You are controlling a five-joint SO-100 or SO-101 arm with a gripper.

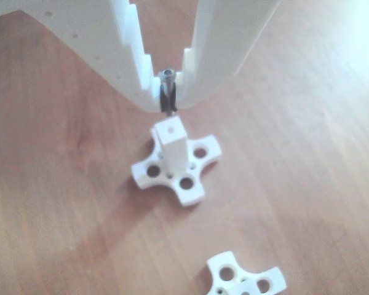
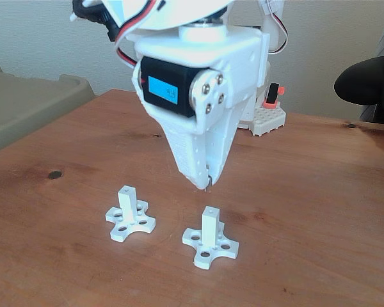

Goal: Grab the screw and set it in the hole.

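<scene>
White plastic fills the top of the other view, where the gripper (image 1: 168,93) comes down with its two fingers clamped on the screw (image 1: 166,92). The screw stands upright between the fingertips, its round socket-cap head up and its dark shank pointing down past the finger ends. Just below the shank's tip stands a white post (image 1: 171,146) on a cross-shaped base (image 1: 190,169) with round holes in its lobes. The hole (image 1: 172,129) in the post's square end face is open, and the screw hangs just above it, set a little towards the picture's top, not yet inside. A second cross-shaped base (image 1: 246,278) lies at the bottom edge, well apart, on the wooden table (image 1: 61,203).

In the fixed view the gripper (image 2: 207,184) points straight down from a white wrist housing with a black servo bearing a blue label. The tip of the screw (image 2: 207,186) barely shows below the closed fingertips. It hovers above the right-hand post (image 2: 210,225), apart from it. The hole (image 2: 210,209) shows as a faint dot on that post's top. The other post (image 2: 126,203) stands to the left. The table (image 2: 320,211) is brown wood with a dark knot on the left.
</scene>
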